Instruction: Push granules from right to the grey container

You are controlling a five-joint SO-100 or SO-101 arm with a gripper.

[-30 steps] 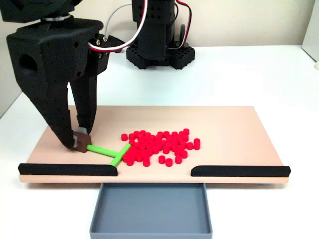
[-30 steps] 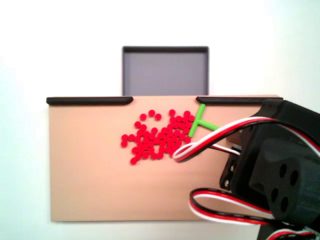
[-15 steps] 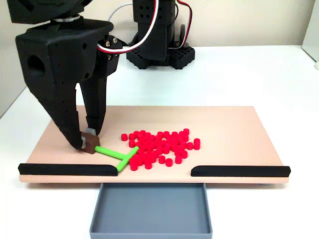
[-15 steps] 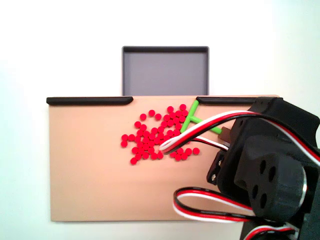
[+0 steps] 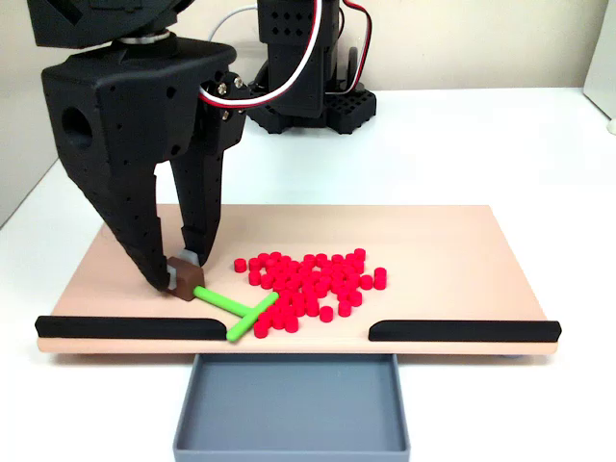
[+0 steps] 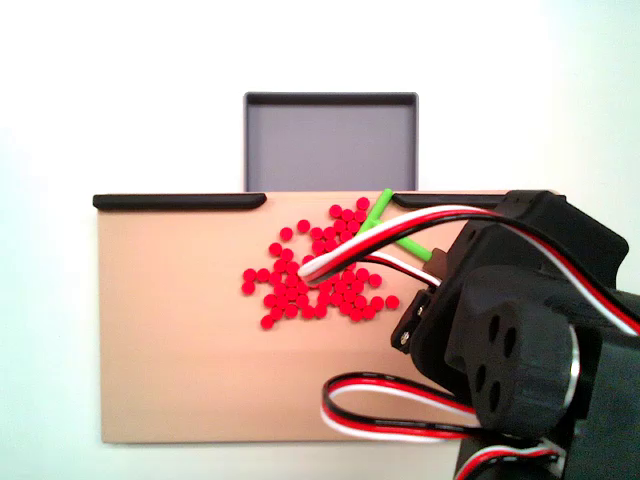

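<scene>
**End effector clamped on the green stick's block, granules piled mid-board**

In a fixed view from the front, the end effector (image 5: 178, 272) stands at the left of the frame, its two black fingers pointing down onto the tan board (image 5: 462, 250). The fingertips are nearly together and pinch a small brown block (image 5: 183, 280) that rests on the board. From this block the green T-shaped stick (image 5: 237, 309) runs toward the lower right, its crossbar lying against the left edge of the granules (image 5: 310, 284).

The granules form a loose red heap at the centre of the board, a little nearer its front edge than its back. Two black edge strips (image 5: 130, 328) line that front edge at left and right, with a gap between them. The grey container (image 5: 292, 409) sits on the white bench (image 5: 481, 144) just below this gap, at the bottom centre of the frame, and holds no granules.

In a fixed view from above, the grey container (image 6: 330, 140) is at the top centre, touching the board's far edge. The granules (image 6: 315, 280) spread across the middle of the board, the nearest ones just short of the gap. The green stick (image 6: 380, 212) lies at their upper right, one end of its crossbar reaching the gap. The arm's black body and red-and-white wires (image 6: 400, 415) cover the lower right of the frame.
</scene>
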